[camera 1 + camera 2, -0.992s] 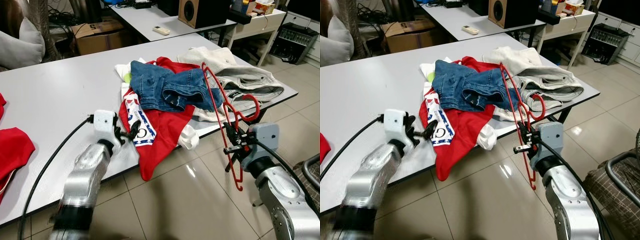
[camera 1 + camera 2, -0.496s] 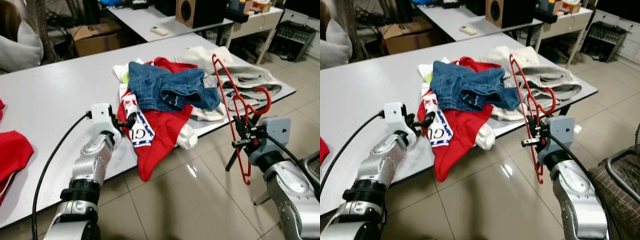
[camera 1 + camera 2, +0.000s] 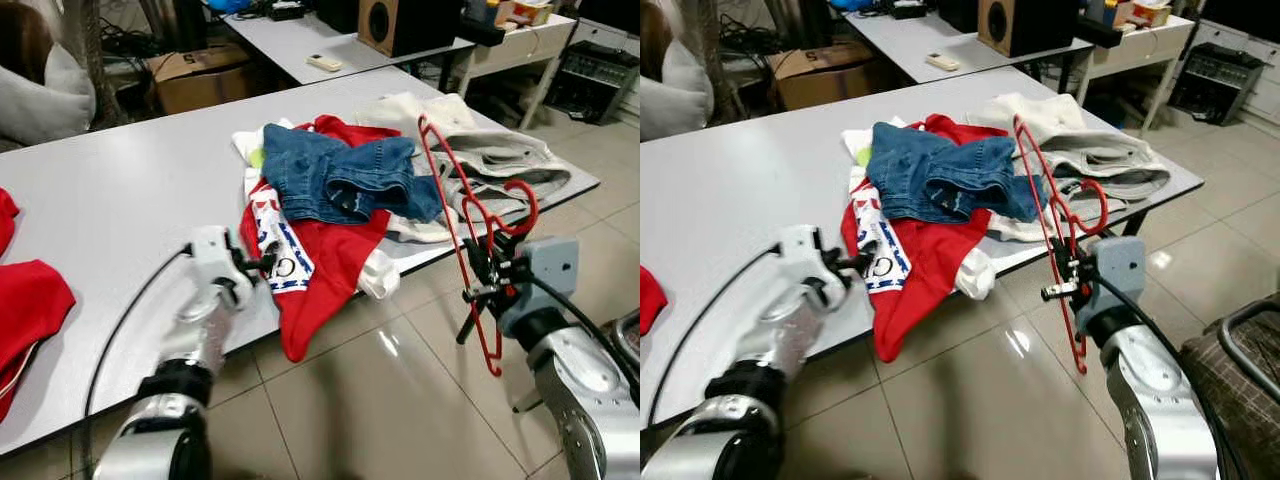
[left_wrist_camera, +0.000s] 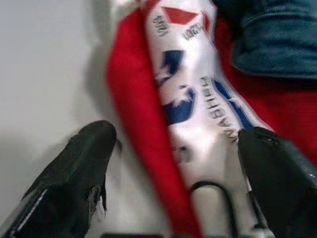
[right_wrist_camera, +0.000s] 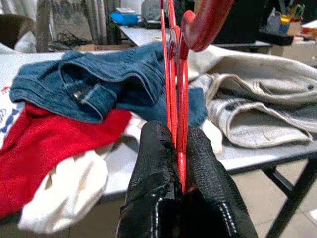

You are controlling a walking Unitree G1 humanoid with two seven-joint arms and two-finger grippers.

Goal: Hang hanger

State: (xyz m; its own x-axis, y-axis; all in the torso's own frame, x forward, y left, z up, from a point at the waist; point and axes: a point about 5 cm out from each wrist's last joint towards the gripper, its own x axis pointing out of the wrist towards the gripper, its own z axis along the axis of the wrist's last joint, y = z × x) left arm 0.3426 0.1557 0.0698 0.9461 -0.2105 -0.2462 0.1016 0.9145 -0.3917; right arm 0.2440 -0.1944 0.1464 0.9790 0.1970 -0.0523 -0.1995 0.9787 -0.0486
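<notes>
Item: red hanger [image 3: 470,235], plastic, held off the table edge over the tiled floor [image 3: 380,400], approx. upright w/ long axis running top to bottom, slightly tilted; hook [image 3: 520,205] curling toward the robot's right. Held by: right gripper [image 3: 483,278], fingers [image 5: 156,163] pinched tight on the hanger's lower bars, as seen in the right wrist view. Hanger is thus already in hand on the right side; the left arm is well apart from it, across the clothes. No rail or rod to hang it on can be made out, so a carry/turn is judged to be required first. Left gripper [image 3: 255,265]: moving down near the table edge, fingers [image 4: 74,168] spread wide, w/ the printed red-and-white shirt [image 3: 300,260] lying between them; nothing is gripped. Table [image 3: 120,190]: grey, bearing a clothes pile: blue denim garment [image 3: 335,175] on top of the shirt, beige jacket [image 3: 480,150] behind the hanger, another red garment [image 3: 30,300] at far left. Background: cardboard box [image 3: 195,70], speaker [image 3: 400,20], second table w/ a remote [image 3: 325,62].
</notes>
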